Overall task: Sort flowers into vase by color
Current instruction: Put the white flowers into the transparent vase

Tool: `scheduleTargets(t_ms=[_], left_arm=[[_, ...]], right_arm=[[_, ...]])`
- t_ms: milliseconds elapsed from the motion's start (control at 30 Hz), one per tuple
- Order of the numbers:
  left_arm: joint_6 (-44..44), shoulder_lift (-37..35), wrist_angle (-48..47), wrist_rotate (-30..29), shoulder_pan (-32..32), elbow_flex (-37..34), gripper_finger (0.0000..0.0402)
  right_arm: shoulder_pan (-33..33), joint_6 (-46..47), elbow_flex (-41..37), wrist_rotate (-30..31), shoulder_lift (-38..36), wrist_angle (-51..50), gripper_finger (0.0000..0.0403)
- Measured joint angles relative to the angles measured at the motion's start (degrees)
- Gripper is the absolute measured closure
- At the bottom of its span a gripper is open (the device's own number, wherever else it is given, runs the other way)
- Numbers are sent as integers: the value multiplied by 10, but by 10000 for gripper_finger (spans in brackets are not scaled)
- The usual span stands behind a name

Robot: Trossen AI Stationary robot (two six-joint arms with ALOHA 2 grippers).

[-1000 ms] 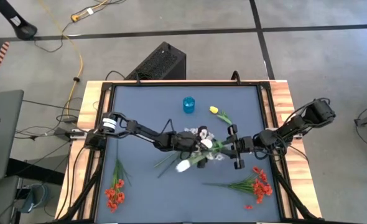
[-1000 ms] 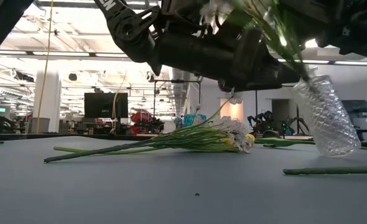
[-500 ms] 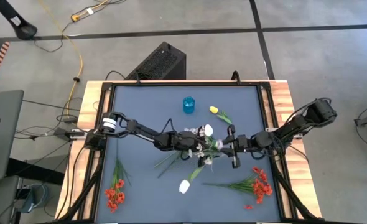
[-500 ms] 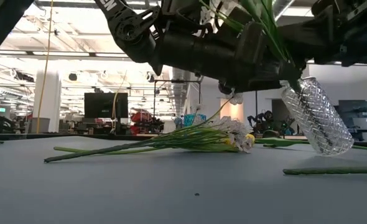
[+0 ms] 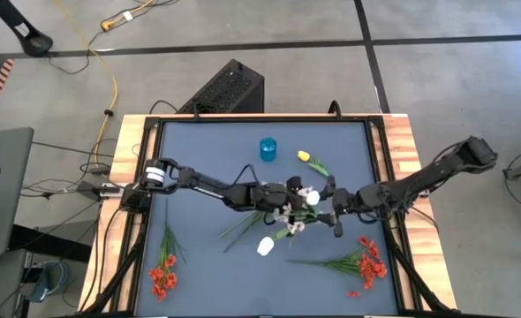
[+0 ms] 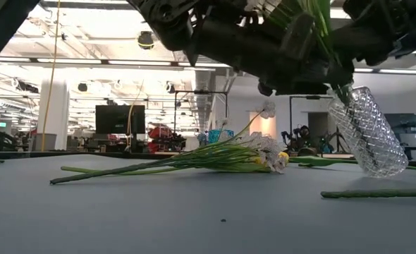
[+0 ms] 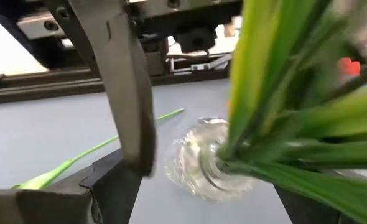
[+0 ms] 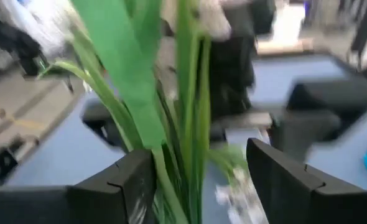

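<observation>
- Clear cut-glass vase (image 6: 367,139) stands tilted on the grey table (image 5: 207,150), neck up, green stems (image 6: 319,28) running into it.
- Left gripper (image 5: 287,196) sits at mid-table with its fingers spread wide around those stems; the vase mouth (image 7: 211,163) shows just beyond them.
- Right gripper (image 5: 331,205) faces it from the other side, fingers (image 8: 283,174) apart, with stems and a broad leaf (image 8: 130,81) between them; whether they pinch anything I cannot tell.
- White tulip (image 5: 265,246) sticks out toward the front from the bunch at the grippers.
- Red blossom clusters lie at front left (image 5: 162,274) and front right (image 5: 366,261).
- Yellow tulip (image 5: 304,156) rests beside a blue cup (image 5: 268,148) at the back.
</observation>
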Motion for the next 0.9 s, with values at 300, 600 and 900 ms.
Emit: scheduleTargets(t_ms=[300, 600, 900], left_arm=[[-2, 0, -32, 26, 9, 29, 85], [-4, 0, -46, 42, 21, 51, 86], [-9, 0, -46, 71, 39, 54, 86]], right_arm=[[-3, 39, 109, -2, -106, -347, 137], [-4, 107, 147, -4, -129, -501, 137], [-3, 145, 148, -33, -129, -547, 137]])
